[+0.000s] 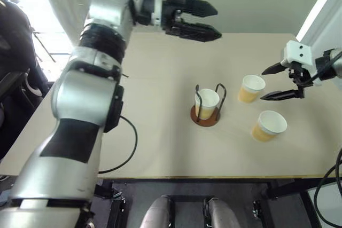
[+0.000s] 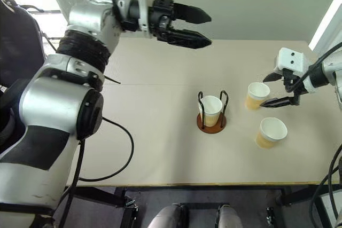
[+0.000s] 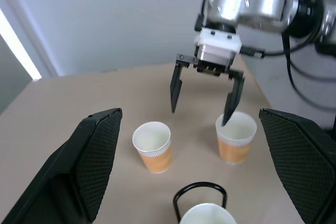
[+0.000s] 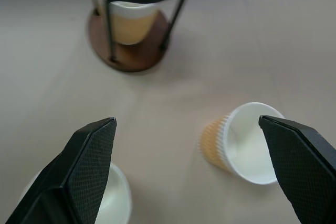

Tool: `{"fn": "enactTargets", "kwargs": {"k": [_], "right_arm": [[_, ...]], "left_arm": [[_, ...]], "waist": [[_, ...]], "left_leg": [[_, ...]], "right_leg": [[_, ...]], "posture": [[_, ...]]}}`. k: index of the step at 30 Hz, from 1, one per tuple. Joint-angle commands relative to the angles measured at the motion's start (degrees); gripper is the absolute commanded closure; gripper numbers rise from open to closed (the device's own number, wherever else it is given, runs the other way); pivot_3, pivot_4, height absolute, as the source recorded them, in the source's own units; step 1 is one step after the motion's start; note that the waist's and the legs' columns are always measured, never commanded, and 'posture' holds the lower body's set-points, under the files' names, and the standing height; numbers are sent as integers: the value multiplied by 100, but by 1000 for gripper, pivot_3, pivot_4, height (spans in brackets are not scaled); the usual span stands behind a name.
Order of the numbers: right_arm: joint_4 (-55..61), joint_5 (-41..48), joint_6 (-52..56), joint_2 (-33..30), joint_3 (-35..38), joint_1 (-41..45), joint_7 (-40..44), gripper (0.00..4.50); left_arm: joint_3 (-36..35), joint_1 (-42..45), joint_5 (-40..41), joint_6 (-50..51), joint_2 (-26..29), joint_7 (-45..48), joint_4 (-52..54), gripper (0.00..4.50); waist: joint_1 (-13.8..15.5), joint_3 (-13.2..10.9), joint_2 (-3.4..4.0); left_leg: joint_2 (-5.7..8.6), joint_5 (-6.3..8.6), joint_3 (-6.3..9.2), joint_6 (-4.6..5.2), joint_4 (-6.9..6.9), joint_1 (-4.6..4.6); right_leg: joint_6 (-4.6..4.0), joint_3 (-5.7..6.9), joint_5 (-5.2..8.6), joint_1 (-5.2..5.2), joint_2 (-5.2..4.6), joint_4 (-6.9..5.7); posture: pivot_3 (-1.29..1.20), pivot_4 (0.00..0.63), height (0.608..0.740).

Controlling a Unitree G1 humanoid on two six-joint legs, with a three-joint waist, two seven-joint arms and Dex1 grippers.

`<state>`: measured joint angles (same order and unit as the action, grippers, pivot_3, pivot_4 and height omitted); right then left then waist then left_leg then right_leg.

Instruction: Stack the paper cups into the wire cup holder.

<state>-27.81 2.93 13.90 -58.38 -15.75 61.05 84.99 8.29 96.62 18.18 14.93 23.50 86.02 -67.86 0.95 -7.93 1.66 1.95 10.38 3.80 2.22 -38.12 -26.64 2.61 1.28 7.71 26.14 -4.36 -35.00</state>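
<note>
One cup (image 1: 207, 103) already seated in holder (image 1: 207, 115), counter (image 1: 160, 132) centre. Two cups left: one (image 1: 251, 88) at holder's 2 o'clock, other (image 1: 268, 126) at 4 o'clock. Your right hand (image 1: 282, 81) open, fingers still higher than the cups. Your left hand (image 1: 200, 20) open, empty, raised at 12 o'clock.

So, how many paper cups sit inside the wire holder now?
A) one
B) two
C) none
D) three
A: one paper cup stands inside the wire holder, while the other two cups stand on the table beside it.
</note>
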Motion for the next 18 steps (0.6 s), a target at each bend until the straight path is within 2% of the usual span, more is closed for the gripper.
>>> {"fn": "enactTargets", "kwargs": {"k": [1, 6, 10, 18], "right_arm": [[-184, -152, -273, 145, 196, 202, -195, 0], [-815, -550, -837, 455, 85, 447, -445, 0], [-1574, -1096, -1538, 711, -132, 750, -818, 0], [-2515, -1835, -2422, 824, -390, 1038, -1001, 0]], "left_arm": [[-99, -285, -298, -10, 154, 45, 167, 13], [77, -860, -643, -338, 383, 565, 510, 13], [409, -1086, -418, 115, 535, 648, 853, 13], [510, -1151, -208, 305, 644, 648, 1176, 13]], "waist": [[-6, 0, 0], [1, -1, 1], [24, -1, 1], [59, -1, 1]], "left_leg": [[1, -1, -2, 0, 1, 2], [1, -5, 1, 2, -4, 4], [1, -5, 8, 2, -5, 3], [2, -4, 15, -4, -1, 5]], "right_leg": [[-24, 1, -15, 0, 2, 0], [-30, 0, -22, -4, 2, 3], [-39, 2, -27, -4, 0, 5], [-54, 11, -37, -6, -6, 6]], "posture": [[0, 150, 740], [0, 150, 740], [0, 150, 740], [0, 150, 740]]}}
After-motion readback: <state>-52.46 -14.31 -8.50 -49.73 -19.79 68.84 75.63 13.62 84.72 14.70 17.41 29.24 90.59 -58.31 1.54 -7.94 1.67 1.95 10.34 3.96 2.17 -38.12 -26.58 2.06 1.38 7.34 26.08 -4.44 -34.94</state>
